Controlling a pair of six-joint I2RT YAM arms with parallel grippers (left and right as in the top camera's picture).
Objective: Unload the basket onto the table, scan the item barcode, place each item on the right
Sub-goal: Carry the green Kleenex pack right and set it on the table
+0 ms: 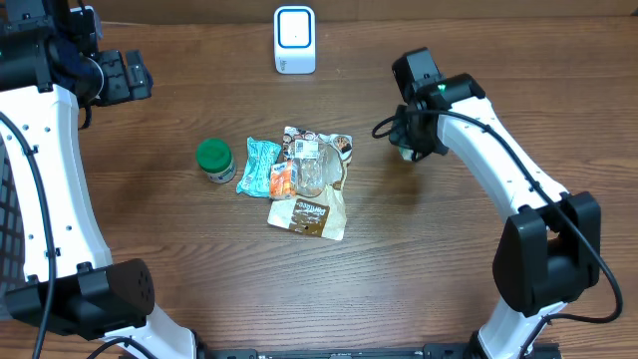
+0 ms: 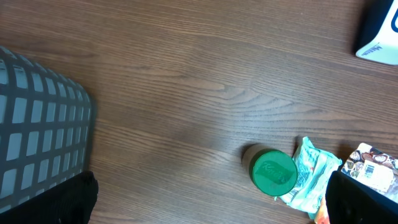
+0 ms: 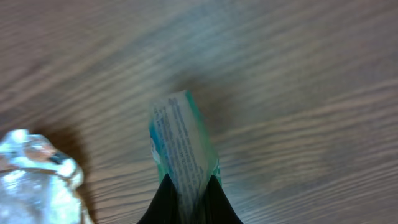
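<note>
At the right wrist, right fingers point(image 3: 165, 199) are pressed together on the lower edge of a packet point(image 3: 180, 140): teal and white, small print on the face toward the camera, standing edge-on above the counter point(image 3: 311, 74). Can't tell if its far end touches the wood. A shiny crinkled wrap point(image 3: 37, 177) sits at the lower left of that view, apart from the packet. From overhead the right arm is right of centre, so the packet is right of the pile and well apart from the scanner point(image 1: 294, 40), a white box with a blue-rimmed face at the back edge. Pile at mid-counter: teal pouch point(image 1: 259, 167), clear patterned bag point(image 1: 317, 160) and brown pouch point(image 1: 307, 214), touching or overlapping one another. A jar point(image 1: 215, 160) with a green lid stands just left of the teal pouch, upright. Left fingers point(image 2: 364, 199) are spread wide with nothing between them, up at the back-left corner, well apart from the pile. A grey mesh basket point(image 2: 37, 124) shows at the left edge of the left wrist view.
</note>
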